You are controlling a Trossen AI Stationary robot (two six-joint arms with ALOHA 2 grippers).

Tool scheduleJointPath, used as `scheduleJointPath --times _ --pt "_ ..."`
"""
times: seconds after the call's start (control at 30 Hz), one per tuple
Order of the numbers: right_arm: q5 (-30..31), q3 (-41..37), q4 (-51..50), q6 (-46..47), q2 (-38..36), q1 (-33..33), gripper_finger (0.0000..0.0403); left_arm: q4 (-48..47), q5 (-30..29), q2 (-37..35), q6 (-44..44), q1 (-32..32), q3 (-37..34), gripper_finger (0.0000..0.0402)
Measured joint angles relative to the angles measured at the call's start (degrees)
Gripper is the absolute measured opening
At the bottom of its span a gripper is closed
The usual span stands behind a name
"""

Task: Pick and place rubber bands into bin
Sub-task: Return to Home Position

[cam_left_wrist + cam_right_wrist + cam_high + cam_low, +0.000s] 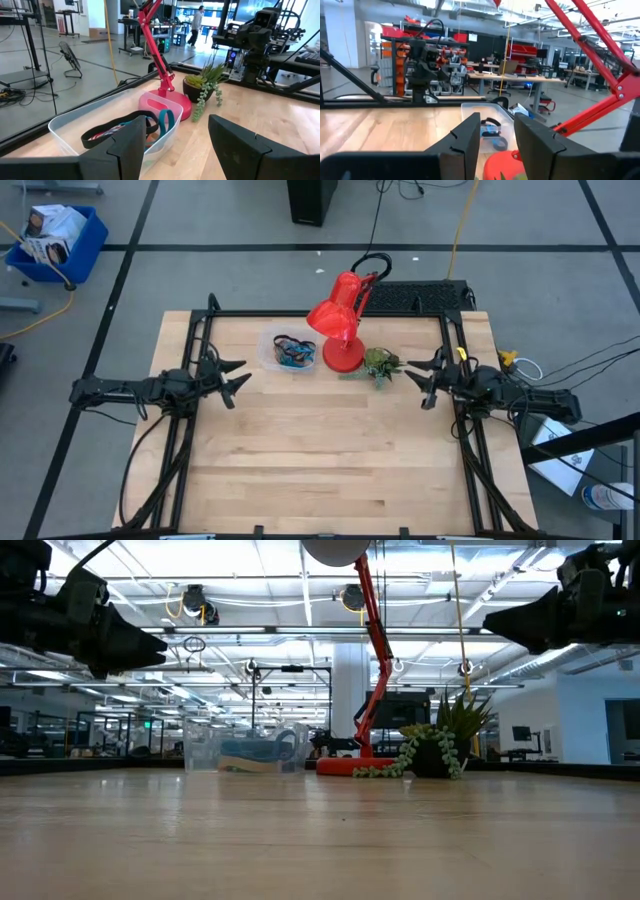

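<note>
The clear plastic bin (289,352) stands on the wooden table left of the red lamp, with several rubber bands (293,353) lying inside it; the left wrist view shows a black band (122,127) and a blue one (166,120) in it. My left gripper (236,376) hovers open at the table's left side, level, pointing toward the bin. My right gripper (422,376) hovers open at the table's right side, pointing toward the plant and lamp. Nothing is between either pair of fingers.
A red desk lamp (342,320) stands on its round base right of the bin. A small potted plant (380,364) sits beside it. A black textured panel lies just beyond the far edge. The near half of the table (320,470) is bare wood.
</note>
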Motion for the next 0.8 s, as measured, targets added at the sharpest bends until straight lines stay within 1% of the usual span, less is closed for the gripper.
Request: scheduleJointPath --times 0.8 --pt "0.0 0.0 -0.6 0.0 0.1 0.0 0.0116 0.1 0.1 0.0 -0.2 0.0 0.0 0.0223"
